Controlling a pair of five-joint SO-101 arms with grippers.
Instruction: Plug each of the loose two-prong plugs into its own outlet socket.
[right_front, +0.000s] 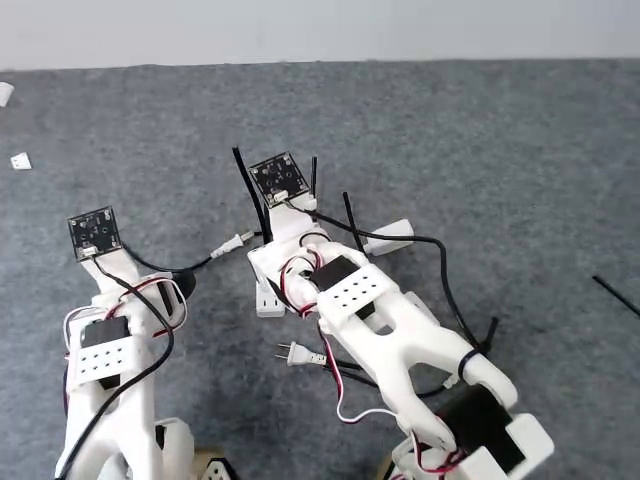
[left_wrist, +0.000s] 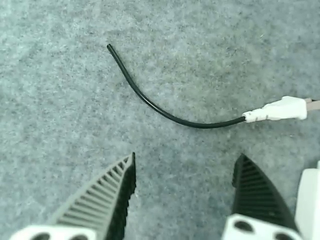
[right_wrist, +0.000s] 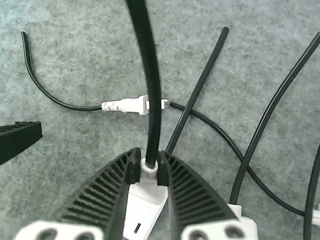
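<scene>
My right gripper (right_wrist: 148, 156) is shut on a white two-prong plug (right_wrist: 148, 169) by the neck, its black cord (right_wrist: 145, 75) rising between the fingers. Right beneath it lies a white outlet socket (right_wrist: 144, 205), also seen under the arm in the high view (right_front: 268, 298). A loose white plug (right_wrist: 125, 105) with a curved black cord lies on the grey carpet beyond it. My left gripper (left_wrist: 185, 185) is open above bare carpet, that same loose plug (left_wrist: 277, 109) ahead and off to one side. Another loose plug (right_front: 290, 352) and another socket (right_front: 390, 237) lie near the right arm.
Several black cords (right_wrist: 200, 85) cross the carpet around the right gripper. One black finger of the left gripper (right_wrist: 17, 138) shows close by. A thin black strip (right_front: 612, 292) lies at the far right, and white scraps (right_front: 20, 160) at the far left.
</scene>
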